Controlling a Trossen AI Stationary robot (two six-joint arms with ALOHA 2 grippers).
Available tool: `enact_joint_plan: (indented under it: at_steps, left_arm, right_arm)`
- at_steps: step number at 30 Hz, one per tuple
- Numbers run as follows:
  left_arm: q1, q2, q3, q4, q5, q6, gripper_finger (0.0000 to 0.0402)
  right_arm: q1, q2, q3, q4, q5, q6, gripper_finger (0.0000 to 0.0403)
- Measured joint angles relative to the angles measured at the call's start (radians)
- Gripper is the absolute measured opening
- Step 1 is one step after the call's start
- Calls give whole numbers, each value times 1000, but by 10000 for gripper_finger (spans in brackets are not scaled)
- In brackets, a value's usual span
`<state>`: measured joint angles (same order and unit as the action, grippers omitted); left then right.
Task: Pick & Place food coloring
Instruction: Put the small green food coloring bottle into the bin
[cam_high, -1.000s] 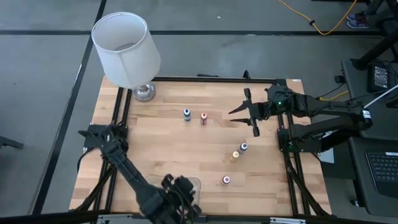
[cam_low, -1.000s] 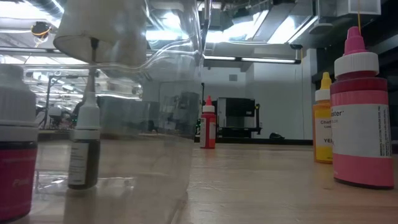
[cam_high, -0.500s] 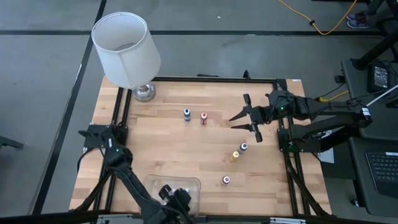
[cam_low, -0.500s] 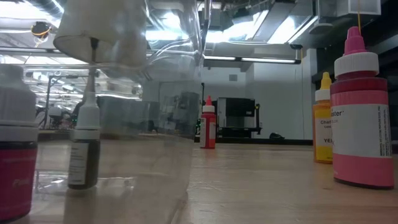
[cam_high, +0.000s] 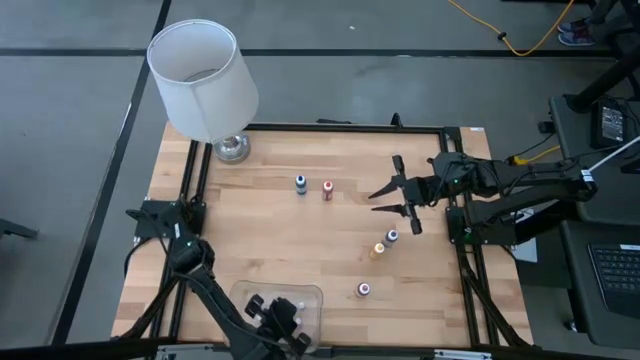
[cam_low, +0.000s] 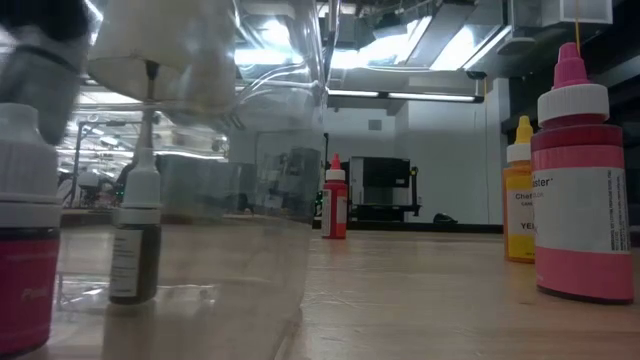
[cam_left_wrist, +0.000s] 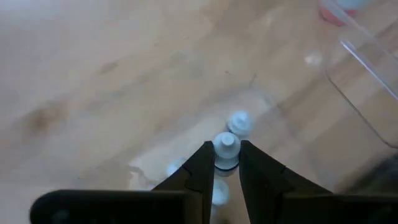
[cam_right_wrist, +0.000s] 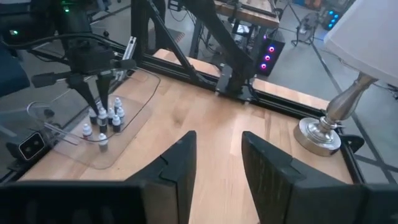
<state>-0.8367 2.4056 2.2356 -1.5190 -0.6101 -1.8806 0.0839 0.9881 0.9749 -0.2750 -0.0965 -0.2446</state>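
The left gripper (cam_left_wrist: 225, 163) clasps a food coloring bottle (cam_left_wrist: 226, 149) over the clear tray (cam_high: 245, 293) at the table's near edge. Placing appears underway; release comes next. The right gripper (cam_high: 393, 193), fingers parted and empty, hovers far right above five remaining bottles (cam_high: 391, 236).

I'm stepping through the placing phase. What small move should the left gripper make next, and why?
Probably open the fingers. The left gripper is closed on a food coloring bottle above the clear tray, beside bottles already standing there, so letting go would finish the placement. The right gripper waits, open.
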Motion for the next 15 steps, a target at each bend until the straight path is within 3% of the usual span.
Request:
enact_joint_plan:
  at_steps: [15]
  left_arm:
    - [21, -9, -44, 3, 2, -6, 61]
  right_arm:
    - [0, 0, 0, 7, 25, -53, 129]
